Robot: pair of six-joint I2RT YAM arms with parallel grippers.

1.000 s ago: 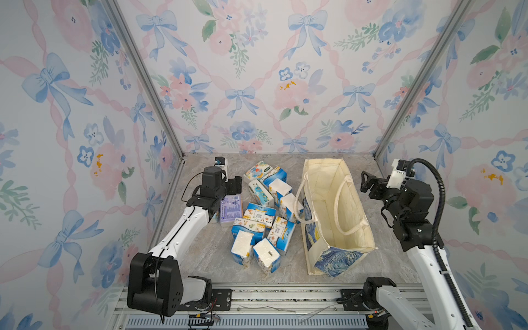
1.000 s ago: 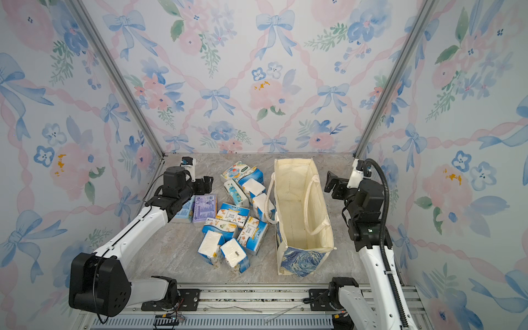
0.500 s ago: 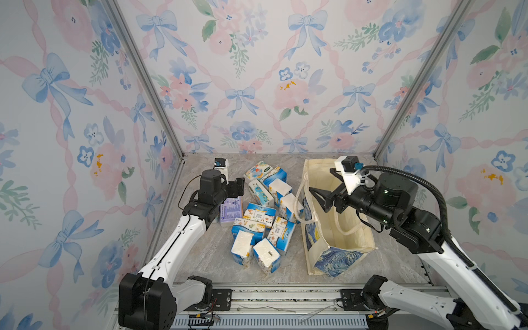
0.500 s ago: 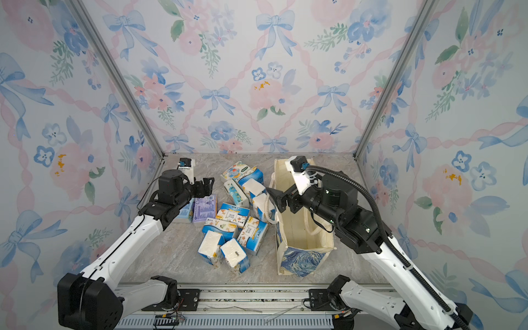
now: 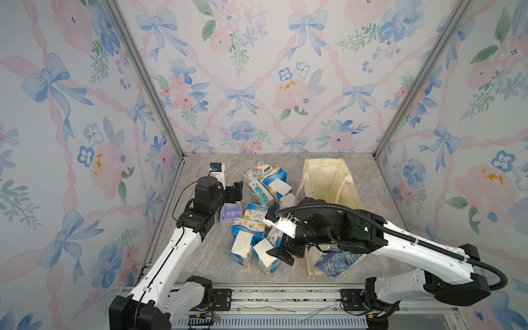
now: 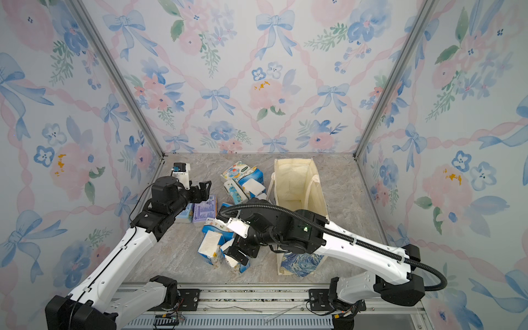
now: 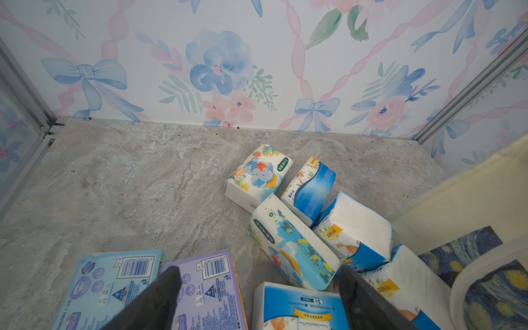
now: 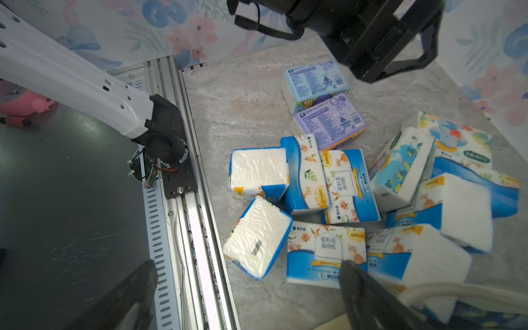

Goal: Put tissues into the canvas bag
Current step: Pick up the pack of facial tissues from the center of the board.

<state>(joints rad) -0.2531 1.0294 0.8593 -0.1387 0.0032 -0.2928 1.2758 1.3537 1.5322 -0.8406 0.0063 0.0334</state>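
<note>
Pick stage; we see no pack in the canvas bag [image 5: 328, 177] yet. Our right gripper [image 5: 281, 255] is spread wide and empty, hanging over the tissues [image 5: 243, 248], a white-ended pack [image 8: 257, 237] just ahead between its jaws. Next we drop, centre on it, close gently: soft wrapper. Our left gripper [image 5: 237, 190] is wide, empty too, lavender pack [image 7: 205, 285] under one finger. Bag stands open beside the right gripper; visible lining bare, near end hidden.

Blue-and-white tissues [image 5: 258, 213], one lavender; cream bag [image 5: 323, 174], blue-yellow swirls.
</note>
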